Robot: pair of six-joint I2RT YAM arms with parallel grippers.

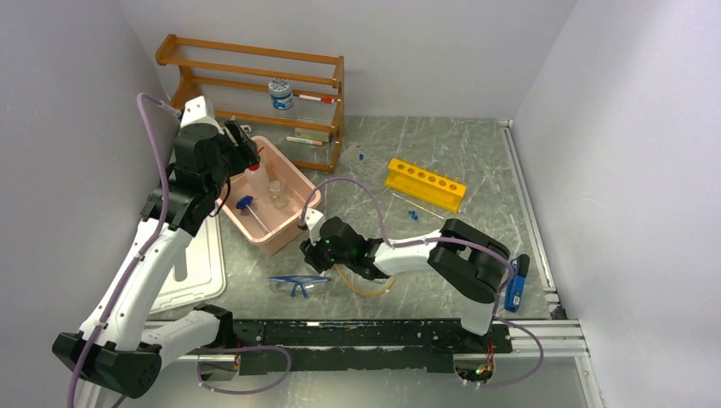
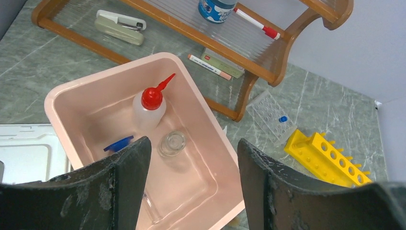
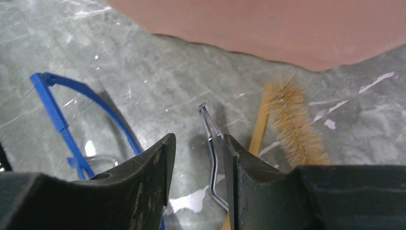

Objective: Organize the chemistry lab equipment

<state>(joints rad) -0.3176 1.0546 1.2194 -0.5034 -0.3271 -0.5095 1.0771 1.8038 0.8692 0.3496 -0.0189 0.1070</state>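
From above, the left pincer (image 1: 245, 155) hangs over the pink tub (image 1: 285, 238) at the back left of the desk (image 1: 493, 161), where the red-nozzled squeeze bottle (image 1: 253, 172) stands. The right pincer (image 1: 310, 245) sits low just beyond the blue-framed goggles (image 1: 298, 285), and the yellow rack (image 1: 425, 184) lies well apart. Left wrist: fingers wide apart and empty above the bottle and a small glass jar (image 2: 172, 143). Right wrist: fingers narrowly parted astride the metal tongs (image 3: 210, 132) beside a bristle brush (image 3: 292, 120); whether they grip, I cannot tell

Glossy pink plastic tub (image 2: 91, 98); varnished wooden shelf (image 2: 286, 52). Thin metal tongs (image 3: 207, 119) on a matt, marbled table (image 3: 158, 76).
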